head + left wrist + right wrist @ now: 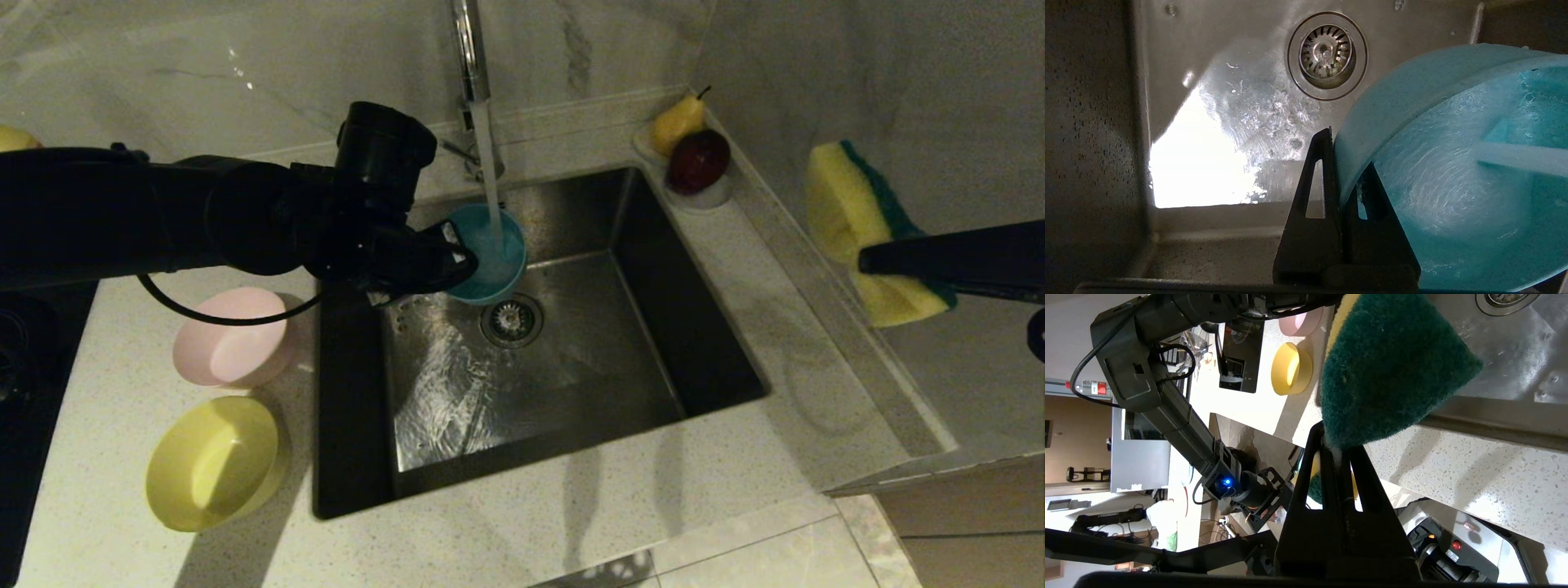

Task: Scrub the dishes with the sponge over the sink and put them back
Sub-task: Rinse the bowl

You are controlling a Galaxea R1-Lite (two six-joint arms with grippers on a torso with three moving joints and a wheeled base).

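Pale speckled stone forms the counter (571,523) before us, backed by marbled wall, and sunk into it is the sink (653,269), a deep rectangular steel basin with a round drain strainer (512,320) at its middle and water spreading over its floor. A chrome tap (467,49) at the far edge sends a stream straight down. Our left arm reaches in from the left, and our left gripper (1345,171) is clamped on the rim of the blue bowl (490,253), one finger inside and one outside; we hold it over the basin's far side, tilted so its mouth faces up and toward the tap, and the stream falls into it. On the counter left of the sink sit the pink bowl (233,336) and, nearer to us, the yellow bowl (214,461), both standing upright with their openings facing up. At the sink's far right corner a white dish (704,196) carries a pear (676,124) and a dark red fruit (699,160). Our right gripper (1337,443) is pinched tight on the sponge (857,224), raised off to the right of the basin, its long axis running away from us, yellow foam facing left and green layer facing right.
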